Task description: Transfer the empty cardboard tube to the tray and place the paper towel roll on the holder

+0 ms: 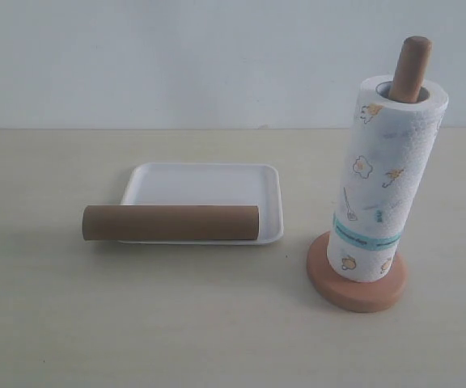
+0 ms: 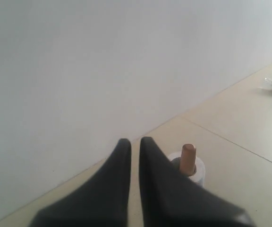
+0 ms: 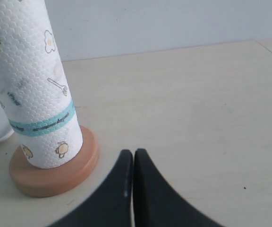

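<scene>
Nearest the exterior camera stood the holder [image 1: 358, 297], its round wooden base resting on the table [image 1: 95, 331] at the right of that view. The paper towel roll [image 1: 383, 186] sat threaded over the pole, its lower end on the disc base and the pole's rounded top poking out of the hollow core. Roll and pole both leaned slightly to the right in that view rather than standing dead straight. The teal band ran around the roll's lower part.

Left of the holder, and apart from it, the empty cardboard tube [image 1: 171, 222] lay on its side along the near rim of the tray [image 1: 201, 182]. Its right end stopped just short of the tray's right corner and its left end jutted past the left corner. Whether it rested inside the rim or on top of it could not be told.

Neither arm appeared in the exterior view. In the left wrist view the left gripper [image 2: 134, 142] hung high above the table, its fingers drawn in to a thin slit with nothing between them; the pole's tip and the roll's top showed beyond them. In the right wrist view the right gripper [image 3: 133, 153] hung low near the holder's base, its fingers pressed together and empty. A pale wall [image 1: 217, 56] rose behind the table.
</scene>
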Controlling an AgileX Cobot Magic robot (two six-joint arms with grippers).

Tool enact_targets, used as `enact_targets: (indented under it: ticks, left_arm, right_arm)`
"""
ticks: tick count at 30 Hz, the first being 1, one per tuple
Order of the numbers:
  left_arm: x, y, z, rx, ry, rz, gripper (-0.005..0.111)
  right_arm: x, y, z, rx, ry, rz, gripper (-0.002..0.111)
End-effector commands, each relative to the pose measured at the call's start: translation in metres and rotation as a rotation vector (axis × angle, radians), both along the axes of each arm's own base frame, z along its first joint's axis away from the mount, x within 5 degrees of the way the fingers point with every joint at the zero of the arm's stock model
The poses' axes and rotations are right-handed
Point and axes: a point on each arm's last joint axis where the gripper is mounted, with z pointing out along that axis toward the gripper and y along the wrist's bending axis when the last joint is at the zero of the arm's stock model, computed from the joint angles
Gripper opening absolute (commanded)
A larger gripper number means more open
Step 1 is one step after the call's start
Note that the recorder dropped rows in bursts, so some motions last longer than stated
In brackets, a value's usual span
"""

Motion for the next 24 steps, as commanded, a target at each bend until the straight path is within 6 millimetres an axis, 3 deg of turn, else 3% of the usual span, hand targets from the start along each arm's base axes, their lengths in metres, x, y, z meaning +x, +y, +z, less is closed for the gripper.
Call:
enact_targets:
  ticks: [1, 8, 12, 14, 15, 17, 22, 24]
  left_arm:
    - [-0.009, 0.014, 0.006, 0.022, -0.048, 0.023, 0.006]
    - [-0.02, 0.062, -0.003, 0.28, 0.002, 0.248, 0.006]
    - [-0.021, 0.089, -0.023, 0.268, -0.114, 0.419, 0.006]
    - [-0.026, 0.101, -0.05, 0.179, -0.233, 0.427, 0.006]
    - [-0.032, 0.106, -0.076, 0.16, -0.338, 0.393, 0.006]
    - [-0.045, 0.113, -0.117, 0.104, -0.368, 0.332, 0.006]
    - [-0.065, 0.143, -0.182, -0.241, -0.124, 0.517, 0.006]
    - [-0.075, 0.15, -0.209, -0.269, -0.111, 0.569, 0.006]
  right_arm:
    - [0.0, 0.0, 0.001, -0.001, -0.01, 0.0, 0.0]
    - [0.0, 0.0, 0.001, -0.001, -0.01, 0.0, 0.0]
    - [0.0, 0.0, 0.001, -0.001, -0.01, 0.0, 0.0]
    - [0.0, 0.0, 0.001, -0.001, -0.01, 0.0, 0.0]
    - [0.0, 0.0, 0.001, -0.001, -0.01, 0.0, 0.0]
    - [0.0, 0.0, 0.001, -0.001, -0.01, 0.0, 0.0]
    - [0.0, 0.0, 0.001, -0.001, -0.01, 0.0, 0.0]
    - [0.0, 0.0, 0.001, -0.001, -0.01, 0.0, 0.0]
